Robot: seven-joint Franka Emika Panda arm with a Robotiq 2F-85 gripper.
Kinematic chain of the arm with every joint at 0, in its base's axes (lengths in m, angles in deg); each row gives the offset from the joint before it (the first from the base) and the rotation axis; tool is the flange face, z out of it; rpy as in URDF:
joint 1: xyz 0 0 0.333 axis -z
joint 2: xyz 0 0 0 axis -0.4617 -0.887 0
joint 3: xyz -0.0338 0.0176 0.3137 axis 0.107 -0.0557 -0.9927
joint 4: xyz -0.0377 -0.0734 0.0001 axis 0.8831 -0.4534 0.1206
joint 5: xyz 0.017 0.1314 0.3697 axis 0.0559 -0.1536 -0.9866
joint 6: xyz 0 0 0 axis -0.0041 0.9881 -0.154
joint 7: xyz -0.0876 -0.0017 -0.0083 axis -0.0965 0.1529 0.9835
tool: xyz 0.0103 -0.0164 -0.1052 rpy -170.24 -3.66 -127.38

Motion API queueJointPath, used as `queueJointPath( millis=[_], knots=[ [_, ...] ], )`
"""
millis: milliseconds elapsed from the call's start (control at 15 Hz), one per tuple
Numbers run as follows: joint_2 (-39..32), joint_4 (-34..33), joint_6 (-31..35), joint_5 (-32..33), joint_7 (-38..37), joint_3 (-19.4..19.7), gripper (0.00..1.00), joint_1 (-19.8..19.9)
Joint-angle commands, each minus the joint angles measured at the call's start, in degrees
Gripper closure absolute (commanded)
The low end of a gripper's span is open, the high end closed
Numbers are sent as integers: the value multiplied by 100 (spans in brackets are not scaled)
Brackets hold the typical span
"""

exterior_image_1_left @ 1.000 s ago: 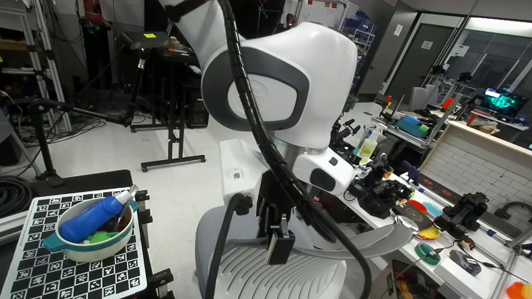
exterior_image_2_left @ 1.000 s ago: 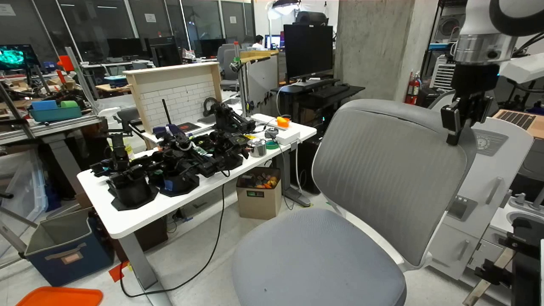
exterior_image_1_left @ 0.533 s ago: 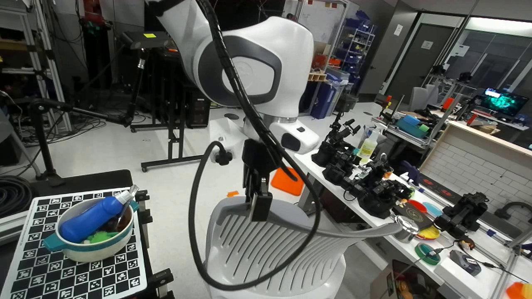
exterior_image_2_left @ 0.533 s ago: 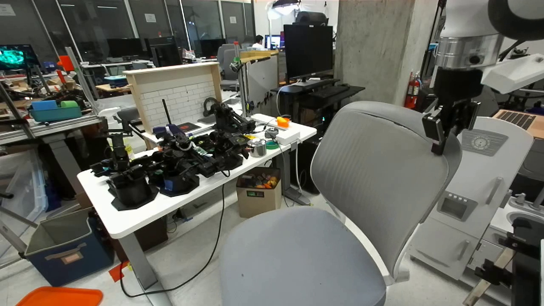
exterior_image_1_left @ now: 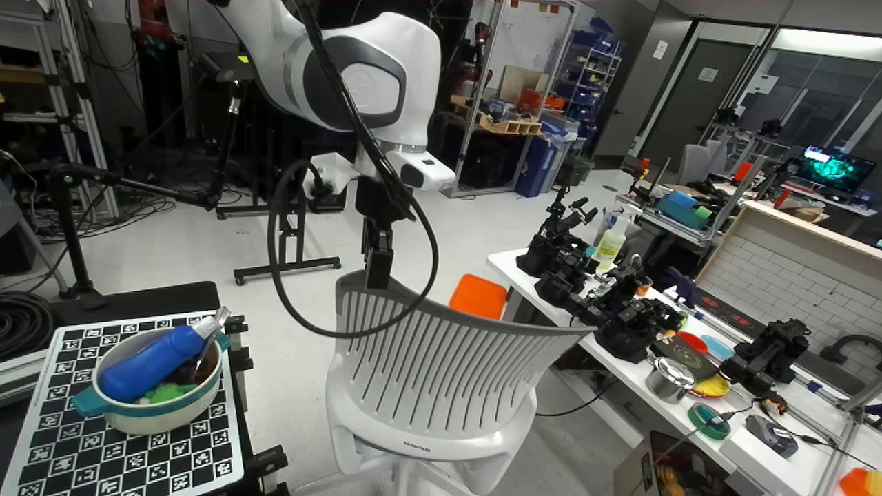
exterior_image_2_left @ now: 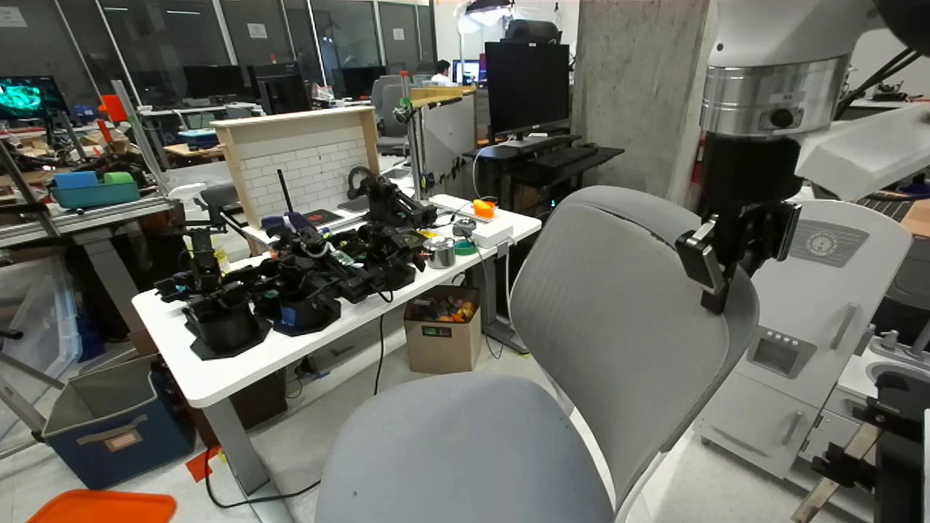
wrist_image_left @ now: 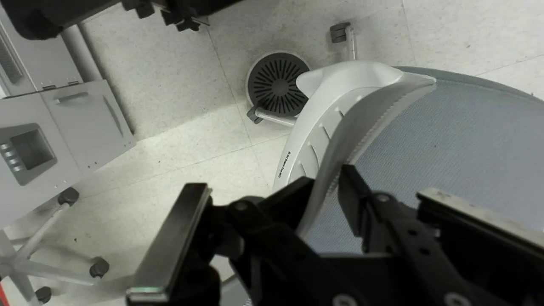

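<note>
The fingers [wrist_image_left: 353,199] pinch the chair back [exterior_image_2_left: 617,319]; it has slid left with them, so the grip seems sound.

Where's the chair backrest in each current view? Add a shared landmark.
In an exterior view: backrest, just below centre, slatted rear showing.
In an exterior view: backrest, right of centre, fabric front showing.
In the wrist view: backrest, curved band from centre toward upper right.
Landmark in all three: gripper, closed on the backrest's top edge.
</note>
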Motion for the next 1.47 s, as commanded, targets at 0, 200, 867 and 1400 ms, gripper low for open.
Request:
queueJointPath(
  millis=[0, 200, 867, 1400],
  knots=[
    [71, -36, -371, 34, -130, -311, 94, -274],
    [-5, -144, -480, -22, -215, -395, 94, -309],
    [381, -480, -745, -156, 389, -250, 8, -52],
    [429, -631, -454, -284, 1334, -182, 0, 314]
  ],
)
